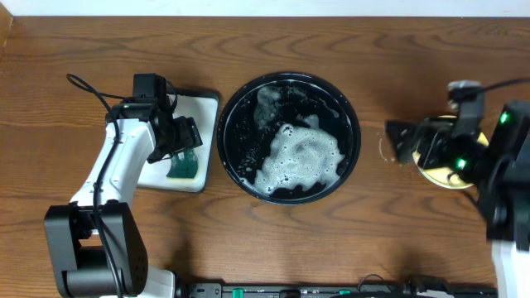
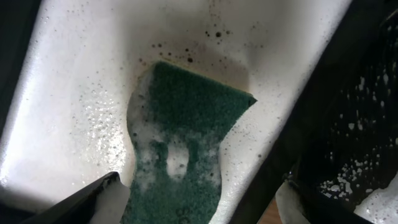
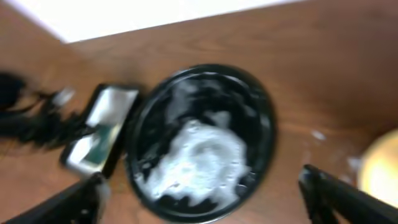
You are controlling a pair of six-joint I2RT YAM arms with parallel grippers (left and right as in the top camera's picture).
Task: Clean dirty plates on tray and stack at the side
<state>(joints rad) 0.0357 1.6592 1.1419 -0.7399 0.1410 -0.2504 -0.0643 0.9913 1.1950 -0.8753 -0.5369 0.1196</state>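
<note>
The black round tray (image 1: 225, 116) sits mid-table with white foam (image 1: 300, 157) over its right half; no plate shows in it. It also shows in the right wrist view (image 3: 264, 118). A pale yellow plate (image 1: 440, 176) lies at the right, partly under my right arm, and shows at the edge of the right wrist view (image 3: 380, 167). The mint-green plates are out of view. My right gripper (image 1: 399, 141) (image 3: 202, 194) is open and empty between tray and plate. My left gripper (image 1: 185, 142) (image 2: 199, 202) is open just above a green soapy sponge (image 2: 186, 118).
The sponge (image 1: 182, 169) lies in a white rectangular tray (image 1: 204, 106) (image 2: 81, 93) left of the black tray; this tray also shows in the right wrist view (image 3: 112, 102). The black tray's wall (image 2: 373, 74) is close on the right of my left gripper. Small wet spots mark the wood (image 3: 318, 135).
</note>
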